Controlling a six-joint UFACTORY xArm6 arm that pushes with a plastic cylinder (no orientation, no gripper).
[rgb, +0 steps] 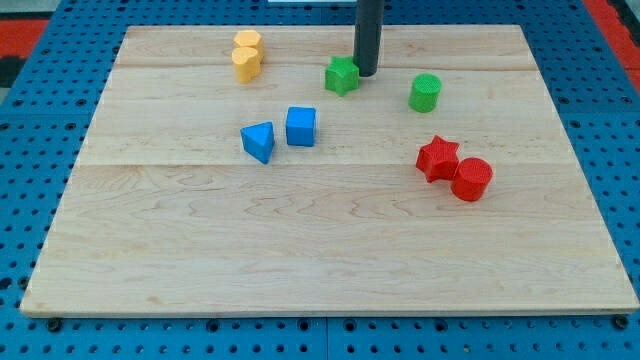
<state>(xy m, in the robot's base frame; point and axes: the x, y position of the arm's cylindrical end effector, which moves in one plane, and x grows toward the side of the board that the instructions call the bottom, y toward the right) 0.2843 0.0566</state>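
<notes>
My tip (366, 74) rests on the board near the view's top, right against the right side of the green star block (342, 75). A green cylinder (424, 92) stands a little to the tip's right. Two yellow blocks lie to the left of the star: one (247, 42) sits just above the other (246, 63), touching it. Lower down, a blue cube (301, 126) sits beside a blue triangular block (259, 141). At the right, a red star (437, 157) touches a red cylinder (472, 179).
The blocks lie on a light wooden board (300, 250). A blue perforated surface (30, 150) surrounds it on every side.
</notes>
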